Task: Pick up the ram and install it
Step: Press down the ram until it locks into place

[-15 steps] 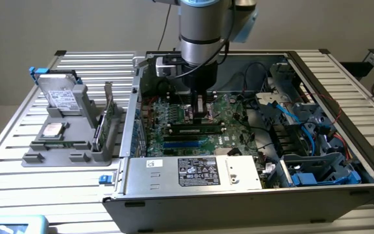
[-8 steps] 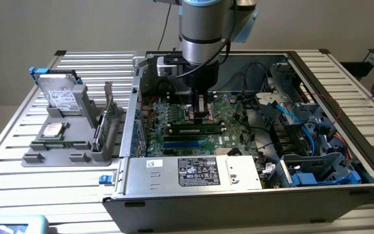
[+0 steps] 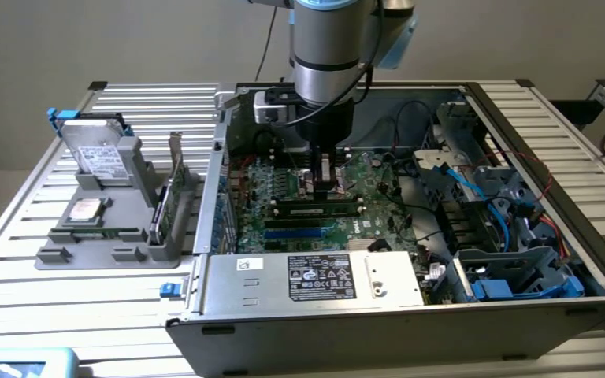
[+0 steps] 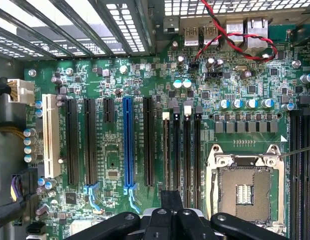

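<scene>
The ram, a narrow green stick with black chips, lies lengthwise along a memory slot on the motherboard inside the open computer case. My gripper hangs straight down just behind and above the stick's middle, apart from it. In the wrist view the gripper has its fingers drawn together over the board, between the expansion slots and the bare processor socket, with nothing between them.
The case walls and a bundle of cables and blue drive bays hem in the board. On the exterior view's left a grey holder carries a hard drive, a silver processor chip and an upright expansion card.
</scene>
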Available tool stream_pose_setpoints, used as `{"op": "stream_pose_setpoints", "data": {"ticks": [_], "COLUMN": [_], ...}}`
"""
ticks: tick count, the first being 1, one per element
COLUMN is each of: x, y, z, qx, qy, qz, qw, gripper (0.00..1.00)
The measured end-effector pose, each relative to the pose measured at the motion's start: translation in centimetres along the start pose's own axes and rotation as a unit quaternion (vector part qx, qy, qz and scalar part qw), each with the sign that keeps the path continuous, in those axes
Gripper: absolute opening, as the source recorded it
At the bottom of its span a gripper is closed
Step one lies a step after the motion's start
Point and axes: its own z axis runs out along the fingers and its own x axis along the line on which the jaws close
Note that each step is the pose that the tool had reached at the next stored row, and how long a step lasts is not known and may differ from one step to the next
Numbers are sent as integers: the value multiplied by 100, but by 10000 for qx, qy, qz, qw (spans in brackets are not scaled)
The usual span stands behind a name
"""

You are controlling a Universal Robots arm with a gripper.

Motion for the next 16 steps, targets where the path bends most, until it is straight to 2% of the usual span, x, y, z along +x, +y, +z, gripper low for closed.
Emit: {"op": "stream_pose_setpoints", "data": {"ticks": [4, 8, 11, 16], "x": [0, 0, 0, 0], "y": [0, 0, 0, 0], "z": [0, 0, 0, 2], "qx": [-3, -22, -36, -61], "qy": [0, 7, 12, 14], "qz": [36, 293, 486, 814], "qw": [10000, 9996, 9988, 9967], "gripper": [11, 11, 11, 11]}}
